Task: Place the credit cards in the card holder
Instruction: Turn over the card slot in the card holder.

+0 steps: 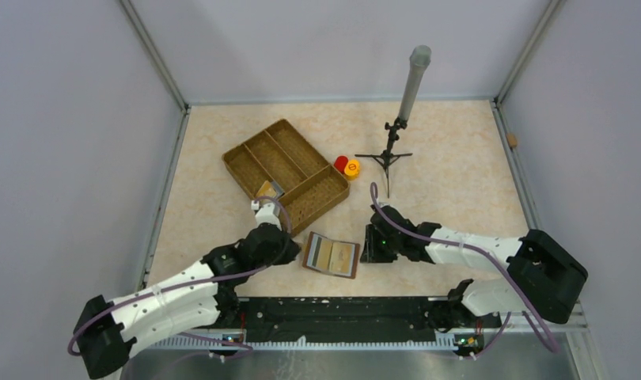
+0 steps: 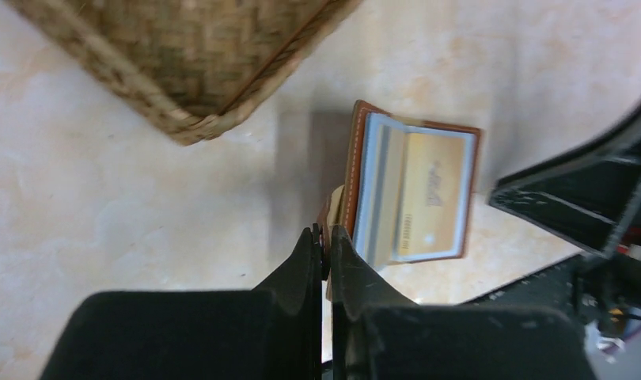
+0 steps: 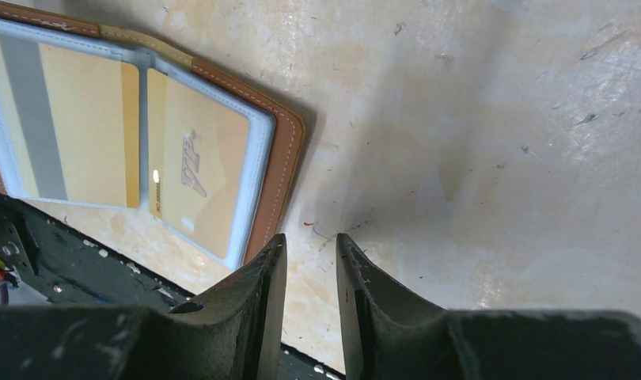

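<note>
The brown card holder lies open on the table between the arms. Two gold credit cards sit in its clear sleeves, one with a grey stripe and one with lettering. My left gripper is shut, its tips pinching the thin brown left edge of the card holder; from above it sits at that edge. My right gripper stands a little open with nothing between its fingers, just right of the card holder. A flat yellowish and grey piece lies in the tray.
A divided wicker tray stands behind the left gripper, its corner close in the left wrist view. Red and orange caps and a black tripod with a grey tube stand further back. A black rail runs along the near edge.
</note>
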Available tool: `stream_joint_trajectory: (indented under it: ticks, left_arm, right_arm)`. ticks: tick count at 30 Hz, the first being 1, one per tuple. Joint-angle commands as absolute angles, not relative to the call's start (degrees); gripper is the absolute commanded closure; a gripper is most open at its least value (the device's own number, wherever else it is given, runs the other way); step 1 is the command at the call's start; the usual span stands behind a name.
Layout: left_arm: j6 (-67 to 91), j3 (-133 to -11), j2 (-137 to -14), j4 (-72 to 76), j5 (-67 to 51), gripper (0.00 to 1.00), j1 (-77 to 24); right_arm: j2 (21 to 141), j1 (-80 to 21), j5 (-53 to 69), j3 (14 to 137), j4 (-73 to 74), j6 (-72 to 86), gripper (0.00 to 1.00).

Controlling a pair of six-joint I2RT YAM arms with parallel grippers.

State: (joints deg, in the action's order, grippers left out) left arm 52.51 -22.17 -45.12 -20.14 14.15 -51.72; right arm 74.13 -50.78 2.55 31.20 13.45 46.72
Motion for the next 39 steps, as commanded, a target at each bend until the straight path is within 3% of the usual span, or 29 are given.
stream_joint_trajectory:
  ticks: [1,14,39]
  left_arm:
    - [47.32,-21.19,-39.67,-14.55,10.78,1.00,-51.51]
    - [43.38,-22.59,-44.53,-5.70,-3.14,1.00,-51.51]
    - [44.45,-24.59,-53.60,8.08,-8.47,1.00,-51.54]
  right_arm:
    - [71.92,-51.65,1.38,33.50,13.92,46.81,0.71]
    - [73.95,-51.64,1.45,31.00,10.34,48.18,0.71]
    - [75.52,-51.76,1.32,29.29,9.25,48.87,0.72]
